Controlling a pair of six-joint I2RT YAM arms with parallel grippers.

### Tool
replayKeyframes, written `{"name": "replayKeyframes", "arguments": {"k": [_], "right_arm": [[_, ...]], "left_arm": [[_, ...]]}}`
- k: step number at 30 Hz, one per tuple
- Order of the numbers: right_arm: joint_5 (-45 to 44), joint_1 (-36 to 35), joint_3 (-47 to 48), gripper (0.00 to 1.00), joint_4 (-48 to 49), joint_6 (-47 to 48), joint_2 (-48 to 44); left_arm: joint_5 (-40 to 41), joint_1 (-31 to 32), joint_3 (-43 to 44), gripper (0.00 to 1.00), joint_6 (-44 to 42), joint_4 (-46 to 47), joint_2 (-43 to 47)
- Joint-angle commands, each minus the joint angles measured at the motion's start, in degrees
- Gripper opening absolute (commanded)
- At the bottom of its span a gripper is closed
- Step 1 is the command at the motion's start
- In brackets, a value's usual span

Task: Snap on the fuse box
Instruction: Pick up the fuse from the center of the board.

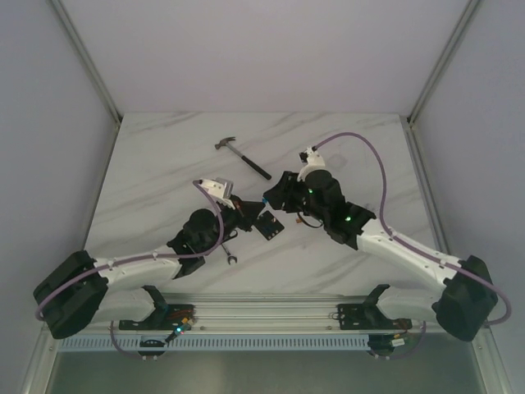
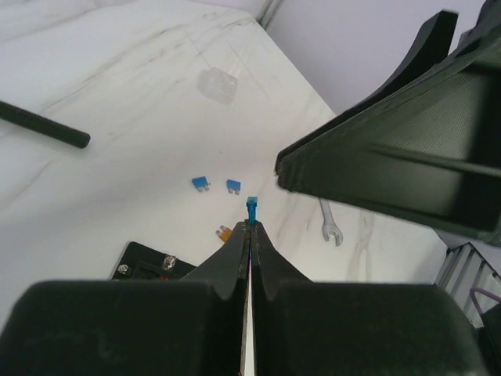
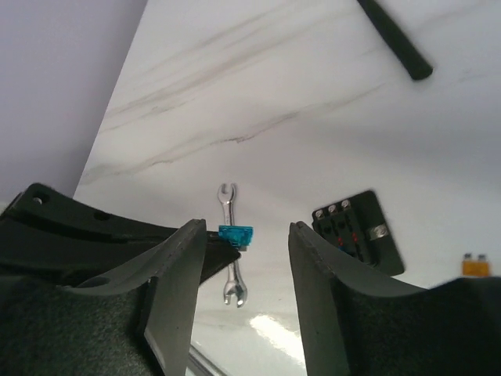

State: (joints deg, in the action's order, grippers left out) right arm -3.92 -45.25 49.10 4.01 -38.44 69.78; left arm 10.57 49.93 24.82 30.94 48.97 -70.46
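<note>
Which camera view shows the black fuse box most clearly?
The right wrist view: the fuse box shows its face almost whole, with screws and slots. The top external view gives only a small dark square. In the left wrist view the left claw hides most of it.

Item count, all views.
- black square plastic fuse box (image 1: 267, 224): 1.
- steel claw hammer with a black handle (image 1: 244, 156): 1.
- small silver open-ended wrench (image 1: 230, 256): 1.
- small blue plastic blade fuses (image 2: 201, 183): 3. Two lie loose side by side and the third is apart from them.
- small orange plastic blade fuse (image 2: 225, 233): 1 in each wrist view; cannot tell whether it is the same piece.
- small clear plastic piece (image 2: 218, 84): 1, too blurred to identify.
</note>
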Motion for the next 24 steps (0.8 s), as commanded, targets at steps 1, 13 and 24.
{"name": "replayKeyframes", "arguments": {"k": [1,13,24], "right_arm": [[5.16,2.36,1.77,0.55,-2.29,13.82,-3.76],[35.94,9.82,9.52,0.55,-12.96,38.45,-3.87],[50.14,10.01,14.08,0.49,-17.72,46.61,-1.16]], "left_arm": [[-8.3,-2.91,0.44,0.04,-5.32,-3.73,4.26],[-34.08,-11.82,1.7,0.04,-12.88,-11.54,12.85],[-46.73,-13.02,6.34,0.04,-15.53,-14.39,13.34]]}}
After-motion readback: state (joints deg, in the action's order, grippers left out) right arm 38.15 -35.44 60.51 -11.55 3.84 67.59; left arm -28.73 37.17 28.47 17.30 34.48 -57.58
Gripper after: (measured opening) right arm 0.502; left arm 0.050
